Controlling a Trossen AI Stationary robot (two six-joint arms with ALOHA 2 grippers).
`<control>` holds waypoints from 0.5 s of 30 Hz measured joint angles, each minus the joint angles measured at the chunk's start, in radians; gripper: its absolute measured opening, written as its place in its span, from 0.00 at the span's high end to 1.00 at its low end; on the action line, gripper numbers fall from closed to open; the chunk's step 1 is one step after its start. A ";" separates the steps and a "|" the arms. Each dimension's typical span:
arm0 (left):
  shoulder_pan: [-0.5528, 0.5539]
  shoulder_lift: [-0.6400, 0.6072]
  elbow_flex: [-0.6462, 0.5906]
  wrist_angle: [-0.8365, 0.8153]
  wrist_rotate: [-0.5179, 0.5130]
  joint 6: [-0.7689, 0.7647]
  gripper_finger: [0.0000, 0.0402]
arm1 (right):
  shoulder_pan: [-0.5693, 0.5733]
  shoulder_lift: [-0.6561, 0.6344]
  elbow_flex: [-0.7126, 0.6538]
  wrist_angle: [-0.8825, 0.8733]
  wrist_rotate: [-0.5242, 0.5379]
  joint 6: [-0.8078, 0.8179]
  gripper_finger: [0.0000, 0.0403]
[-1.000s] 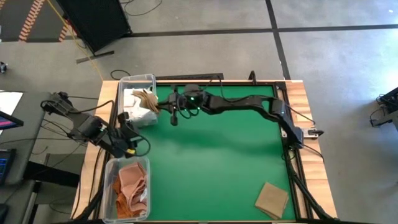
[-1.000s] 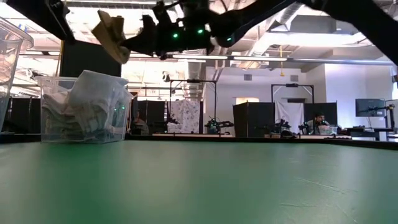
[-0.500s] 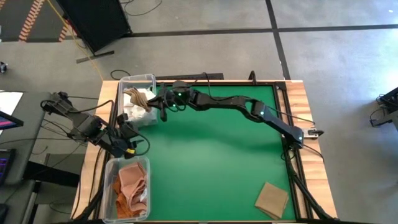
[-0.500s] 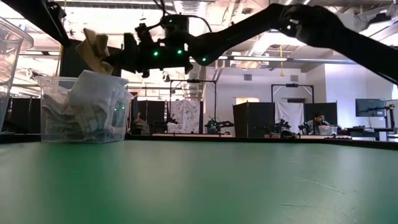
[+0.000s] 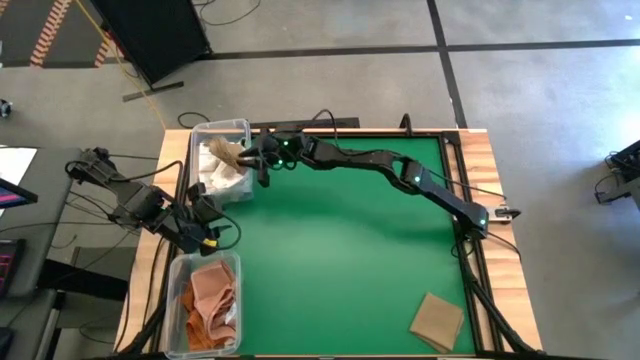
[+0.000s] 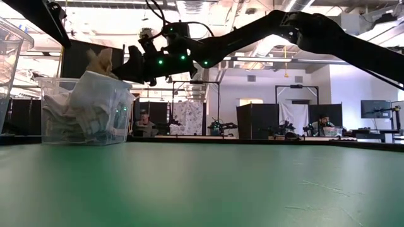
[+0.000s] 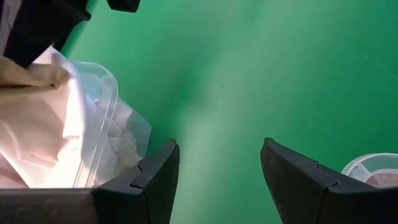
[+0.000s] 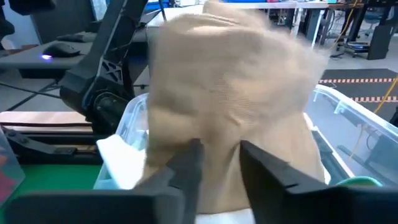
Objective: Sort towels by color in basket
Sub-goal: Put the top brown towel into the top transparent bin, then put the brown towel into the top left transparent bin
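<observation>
My right gripper (image 5: 244,158) reaches level over the clear bin (image 5: 222,130) at the table's far left. Right in front of its parted fingers (image 8: 221,149) a tan towel (image 8: 230,81) is dropping, still upright, over the white towels (image 5: 218,178) heaped in that bin (image 6: 88,113). In the low view the tan towel (image 6: 101,61) is above the pile. A second tan towel (image 5: 437,322) lies flat on the green table, near right. My left gripper (image 7: 217,149) waits open at the left edge, between the two bins, with nothing between its fingers. My right gripper's fingers (image 8: 186,168) stand apart, level, coming from the table's right, with the tan towel's lower part (image 8: 217,134) right at their tips. I cannot tell whether they touch it. The towel is still dropping onto the white pile in the bin.
A second clear bin (image 5: 205,300) at the near left holds salmon and orange towels. The green table top (image 5: 350,260) lies bare between the bins and the flat tan towel. A black frame (image 5: 470,250) runs along the right side.
My right gripper has gone toward the table's left edge and down, over the far-left bin, carrying the tan towel. The towel, which hung high above the bin, is now dropping onto the white pile.
</observation>
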 joint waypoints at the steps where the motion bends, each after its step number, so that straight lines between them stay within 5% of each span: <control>1: 0.000 0.000 0.000 0.000 0.000 0.000 0.46 | 0.000 0.000 0.000 0.000 0.001 -0.001 0.61; 7: 0.000 0.000 0.000 0.000 0.000 -0.008 0.46 | 0.007 -0.008 0.000 -0.014 0.001 -0.011 0.39; 15: 0.000 0.000 0.000 0.003 0.012 -0.023 0.46 | 0.029 -0.081 0.000 -0.162 -0.004 -0.109 0.36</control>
